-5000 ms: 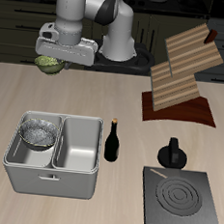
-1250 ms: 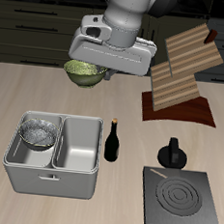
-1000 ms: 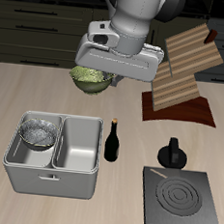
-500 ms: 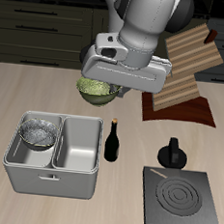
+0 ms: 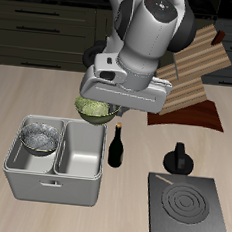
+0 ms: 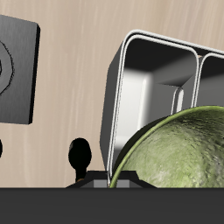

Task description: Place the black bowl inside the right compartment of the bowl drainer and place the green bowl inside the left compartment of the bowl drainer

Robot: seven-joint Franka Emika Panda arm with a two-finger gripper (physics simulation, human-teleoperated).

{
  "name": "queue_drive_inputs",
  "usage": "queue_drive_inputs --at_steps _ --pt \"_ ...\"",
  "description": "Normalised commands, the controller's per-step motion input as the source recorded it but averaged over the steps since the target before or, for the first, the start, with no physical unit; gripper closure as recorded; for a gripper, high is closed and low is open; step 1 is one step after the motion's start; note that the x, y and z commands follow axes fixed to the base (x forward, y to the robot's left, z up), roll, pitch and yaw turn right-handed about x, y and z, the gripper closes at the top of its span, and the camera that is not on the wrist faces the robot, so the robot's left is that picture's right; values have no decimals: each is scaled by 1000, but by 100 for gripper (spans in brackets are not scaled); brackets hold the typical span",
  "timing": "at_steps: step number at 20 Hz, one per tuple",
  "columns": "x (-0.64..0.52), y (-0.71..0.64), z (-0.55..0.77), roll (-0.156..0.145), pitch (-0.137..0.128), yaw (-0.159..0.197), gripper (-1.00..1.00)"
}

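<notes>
Below the hand: the bowl drainer [image 5: 55, 160] sits under and slightly ahead of the gripper [image 5: 107, 109], its empty left compartment the nearer of the two basins.
Hand state: clamped on the rim of the green bowl [image 5: 96, 110], which hangs in the air beneath the fingers, above the drainer's back rim.
Black bowl [image 5: 41, 137]: already resting in the right compartment, farther from the hand.
Beside the hand: a dark bottle [image 5: 116, 146] stands just next to the drainer's wall, close to the descent path.
Risk: lowering off-centre could catch the bowl on the middle wall or the rim and tip it out; drifting sideways could knock the bottle over.
Wrist view: the green bowl [image 6: 179, 157] fills the foreground, with the drainer [image 6: 154, 83] beyond.
Change: five seconds ago the bowl was held far back from the drainer; it has since travelled steadily toward the empty basin.
</notes>
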Motion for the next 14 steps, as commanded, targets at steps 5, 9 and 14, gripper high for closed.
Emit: queue_drive_inputs --at_steps 5,9,14 --pt "17 -66 -226 -5 21 -3 100" --pt "-2 -148 -123 -9 11 -30 100" --pt "-9 -41 -63 -2 -1 -13 100"
